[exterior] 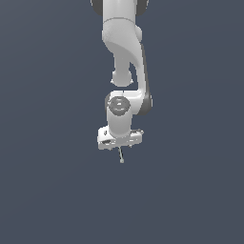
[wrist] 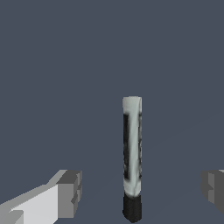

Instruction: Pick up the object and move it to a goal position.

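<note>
Hand [exterior: 121, 147] hangs under my arm [exterior: 125, 47] at centre of the exterior view, pointing down, nothing else around it but flat grey bench [exterior: 43, 190].

Wrist view, left to right: one finger pad [wrist: 69, 194] at the left edge, then the object [wrist: 132, 151], then the other pad [wrist: 213, 186] at the far right. So the hand is spread wide, pads well apart, neither one touching the stick.

Object: thin light grey shaft with a darker stripe along it and a dark cap at the end nearer the camera. It sits between the pads, a bit closer to the left-hand one than to the other. In the exterior view it shows as a tiny sliver [exterior: 121, 156] poking out just below the hand. Can't tell from either view whether it lies flat on the bench or stands tilted.

Step, my read: pre-grasp. Hand is lined up over the stick, grip not yet made, lift not yet started. No goal marker visible in either frame.

Next move needs, as I judge it: drop low enough that the pads bracket the shaft, then close across its thin width. Slight off-centre means one pad meets it first and may nudge it sideways. Thin rod, small contact area, so it could roll or pivot while closing.
</note>
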Controlling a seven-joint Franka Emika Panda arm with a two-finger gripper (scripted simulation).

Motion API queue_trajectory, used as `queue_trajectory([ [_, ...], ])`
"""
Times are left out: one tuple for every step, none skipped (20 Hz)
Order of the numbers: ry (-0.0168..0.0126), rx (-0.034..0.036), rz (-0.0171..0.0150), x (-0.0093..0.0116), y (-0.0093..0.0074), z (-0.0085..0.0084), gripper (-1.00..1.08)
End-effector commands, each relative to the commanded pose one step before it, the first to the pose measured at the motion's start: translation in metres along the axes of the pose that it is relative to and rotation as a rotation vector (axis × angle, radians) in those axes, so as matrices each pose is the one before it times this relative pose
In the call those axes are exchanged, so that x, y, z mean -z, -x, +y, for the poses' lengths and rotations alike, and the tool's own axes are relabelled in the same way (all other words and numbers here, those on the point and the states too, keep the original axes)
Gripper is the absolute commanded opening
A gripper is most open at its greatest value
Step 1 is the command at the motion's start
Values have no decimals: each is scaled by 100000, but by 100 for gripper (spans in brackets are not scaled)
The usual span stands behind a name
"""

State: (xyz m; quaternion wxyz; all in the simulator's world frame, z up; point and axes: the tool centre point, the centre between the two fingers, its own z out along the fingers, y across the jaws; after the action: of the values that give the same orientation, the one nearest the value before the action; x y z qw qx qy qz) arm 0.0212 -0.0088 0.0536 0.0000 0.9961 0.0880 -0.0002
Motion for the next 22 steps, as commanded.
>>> queue_trajectory([
  [-20, 42, -99, -948, 60, 4, 100],
  [5, 62, 30, -495, 9, -18, 100],
  [3, 44, 21, -563, 13, -4, 100],
  [3, 44, 21, -550, 11, -5, 100],
  [0, 0, 0, -487, 10, 20, 100],
  [5, 62, 31, -392, -4, -20, 100],
  [0, 0, 0, -336, -7, 16, 100],
  [0, 0, 0, -261, -16, 15, 100],
  [4, 43, 24, -172, -30, -14, 100],
  [0, 0, 0, -117, -32, 11, 100],
  [0, 0, 0, -56, -31, 8, 100],
  [0, 0, 0, -14, -13, 3, 100],
  [0, 0, 0, 0, 0, 0, -100],
  [0, 0, 0, 0, 0, 0, -100],
  [0, 0, 0, 0, 0, 0, -100],
  [0, 0, 0, 0, 0, 0, -100],
  [0, 0, 0, 0, 0, 0, -100],
  [0, 0, 0, 0, 0, 0, -100],
  [0, 0, 0, 0, 0, 0, -100],
  [0, 0, 0, 0, 0, 0, -100],
  [0, 0, 0, 0, 0, 0, -100],
  [0, 0, 0, 0, 0, 0, -100],
])
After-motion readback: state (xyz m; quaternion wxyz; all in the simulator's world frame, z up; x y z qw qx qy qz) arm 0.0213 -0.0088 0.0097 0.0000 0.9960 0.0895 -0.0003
